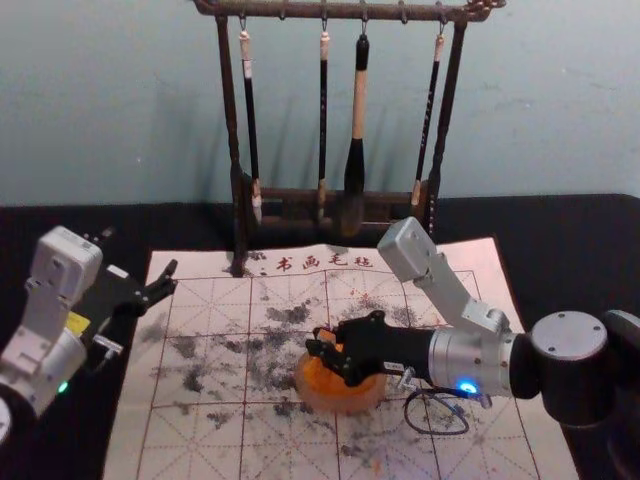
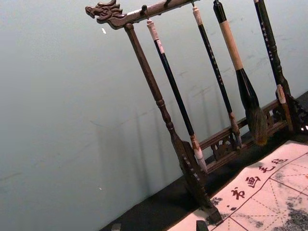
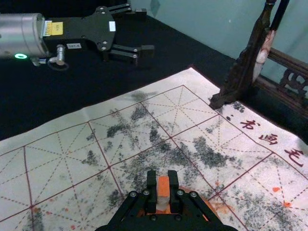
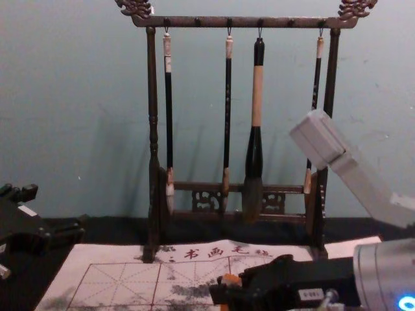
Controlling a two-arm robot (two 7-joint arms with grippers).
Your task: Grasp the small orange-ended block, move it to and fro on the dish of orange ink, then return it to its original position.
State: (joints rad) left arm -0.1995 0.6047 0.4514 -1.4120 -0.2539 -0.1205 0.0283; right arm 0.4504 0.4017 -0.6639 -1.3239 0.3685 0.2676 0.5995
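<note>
In the head view my right gripper reaches in over the dish of orange ink, shut on the small orange-ended block. Seen from the right wrist, the block is pinched between both fingertips of that gripper, orange end up and a pale part below, with orange ink behind. Whether the block's lower end touches the ink is hidden. The block also shows at the fingertips in the chest view. My left gripper is parked open and empty at the left, its fingertips apart in the left wrist view.
A dark wooden rack with several hanging brushes stands behind, near the wall. The ink-stained, gridded felt mat lies on the black table under the dish. A thin cable loops beneath the right arm.
</note>
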